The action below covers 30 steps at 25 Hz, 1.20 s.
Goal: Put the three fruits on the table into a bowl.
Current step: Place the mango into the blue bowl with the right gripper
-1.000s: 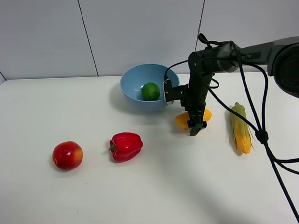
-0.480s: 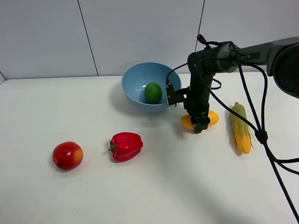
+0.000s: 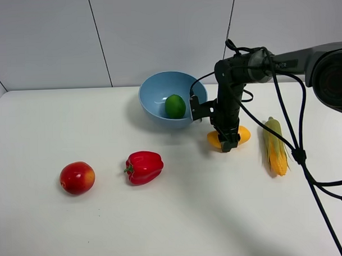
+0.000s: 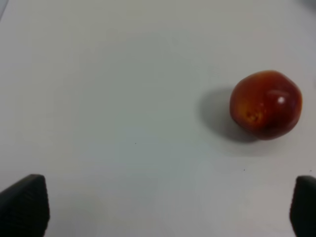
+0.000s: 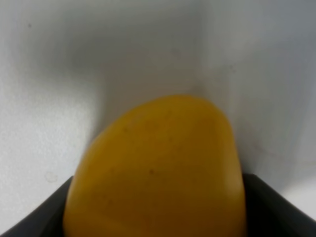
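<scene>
Compared with one second ago, the mango [image 3: 242,134] lies a little more toward the right edge of the tabletop [image 3: 191,217]. The right gripper [image 3: 228,144] has shifted a little to the right with it, and its jaws are now closed on the fruit. The bowl [image 3: 153,95] has also shifted a little to the right. In the last half second nothing visible has changed.

The mango is oblong and yellow-orange, with a smooth matte skin and a few tiny dark specks. It rests on the tabletop, just beside the bowl on its right, toward the far edge. In the right wrist view it fills the space between the two dark jaws.

The light-blue bowl stands near the far edge, about the middle, and the green lime [image 3: 175,106] lies inside it. The red apple [image 3: 77,178] with a yellowish blush sits toward the left edge, well apart from the bowl.

The left gripper [image 4: 163,210] hangs above the tabletop near the apple, its jaws wide apart and holding nothing. A red bell pepper [image 3: 144,167] lies beside the apple, and a corn cob [image 3: 275,145] lies toward the right edge.
</scene>
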Available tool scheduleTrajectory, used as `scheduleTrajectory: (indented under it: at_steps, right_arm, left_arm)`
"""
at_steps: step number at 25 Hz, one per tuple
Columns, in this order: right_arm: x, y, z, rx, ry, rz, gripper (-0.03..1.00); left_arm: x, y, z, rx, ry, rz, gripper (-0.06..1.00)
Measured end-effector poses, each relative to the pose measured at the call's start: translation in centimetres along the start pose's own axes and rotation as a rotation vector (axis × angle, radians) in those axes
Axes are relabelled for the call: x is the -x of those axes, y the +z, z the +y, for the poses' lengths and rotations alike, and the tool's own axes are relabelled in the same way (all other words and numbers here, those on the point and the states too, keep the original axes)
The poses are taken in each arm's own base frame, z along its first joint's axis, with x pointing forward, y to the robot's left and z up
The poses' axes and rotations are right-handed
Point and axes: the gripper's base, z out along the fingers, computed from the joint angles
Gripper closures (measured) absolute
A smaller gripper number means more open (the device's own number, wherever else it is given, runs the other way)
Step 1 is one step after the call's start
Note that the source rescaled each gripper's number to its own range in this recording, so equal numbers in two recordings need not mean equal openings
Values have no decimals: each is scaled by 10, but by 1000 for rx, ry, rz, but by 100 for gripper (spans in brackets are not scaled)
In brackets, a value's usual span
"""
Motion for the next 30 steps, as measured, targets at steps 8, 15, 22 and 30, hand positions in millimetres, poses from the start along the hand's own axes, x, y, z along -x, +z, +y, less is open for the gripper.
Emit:
scheduleTrajectory:
  at_steps: [8, 15, 22, 30]
  right_arm:
    - [0, 0, 0, -2, 0, -1, 92]
    - [1, 0, -2, -23, 0, -10, 92]
    - [1, -2, -3, -35, 0, -15, 92]
    - [2, -22, -7, -103, 6, -45, 92]
  left_arm:
    - [0, 0, 0, 0, 0, 0, -6]
    - [0, 0, 0, 0, 0, 0, -6]
    - [0, 0, 0, 0, 0, 0, -6]
    - [0, 0, 0, 0, 0, 0, -6]
